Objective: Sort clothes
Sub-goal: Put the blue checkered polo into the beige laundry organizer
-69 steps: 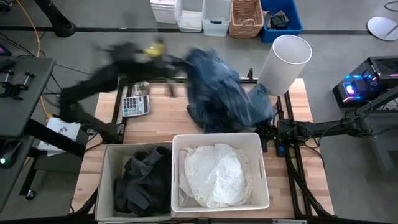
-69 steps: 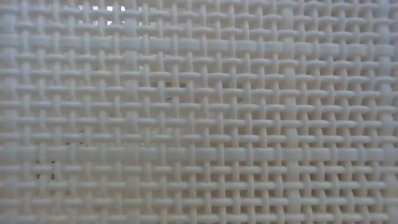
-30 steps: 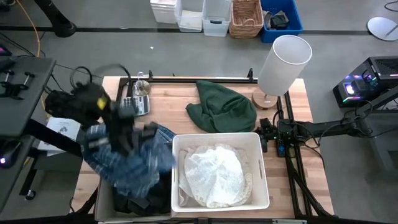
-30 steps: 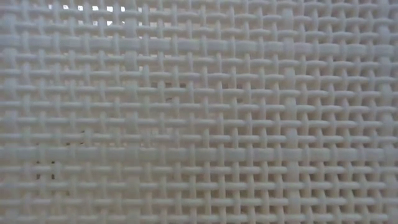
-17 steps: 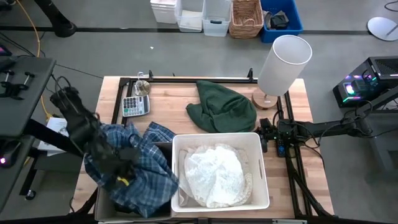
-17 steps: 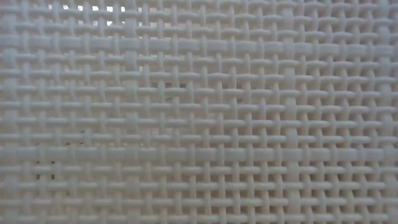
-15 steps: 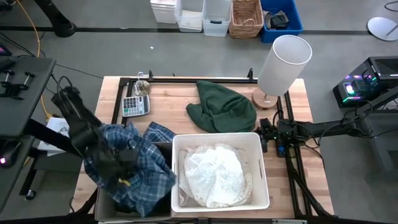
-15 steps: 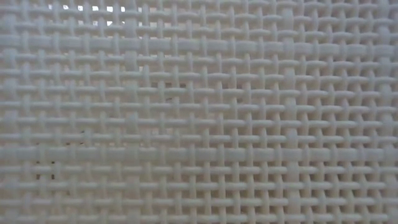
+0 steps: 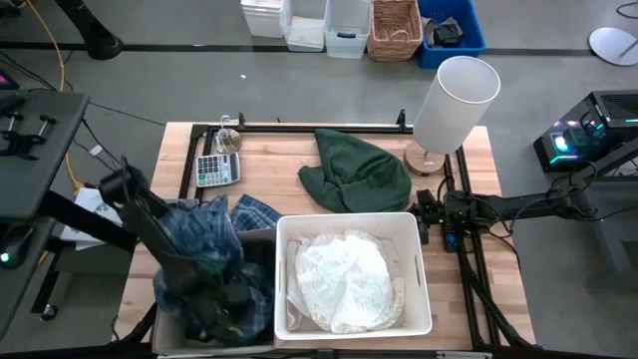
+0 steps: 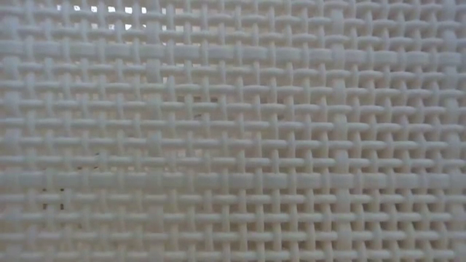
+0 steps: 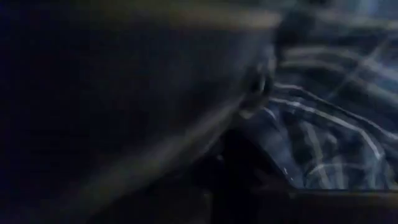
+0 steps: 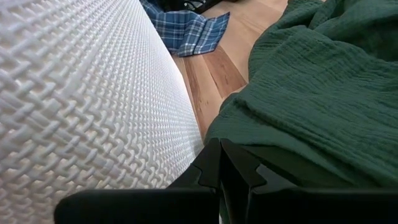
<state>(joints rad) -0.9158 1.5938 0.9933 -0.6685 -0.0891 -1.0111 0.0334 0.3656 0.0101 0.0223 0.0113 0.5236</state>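
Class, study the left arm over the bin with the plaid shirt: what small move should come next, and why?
Probably push the plaid shirt a little deeper, then let go. The left gripper is down in the beige bin, yet part of the shirt drapes over the bin's far rim onto the table. The dark green garment waits on the table.

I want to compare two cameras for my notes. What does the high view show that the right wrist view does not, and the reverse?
Only the high view shows the white garments in the white bin, the left gripper down in the beige bin, the calculator and the lamp.

Only the right wrist view shows up close the right gripper, fingers together, low against the woven white bin wall.

Both show the plaid shirt and the dark green garment.
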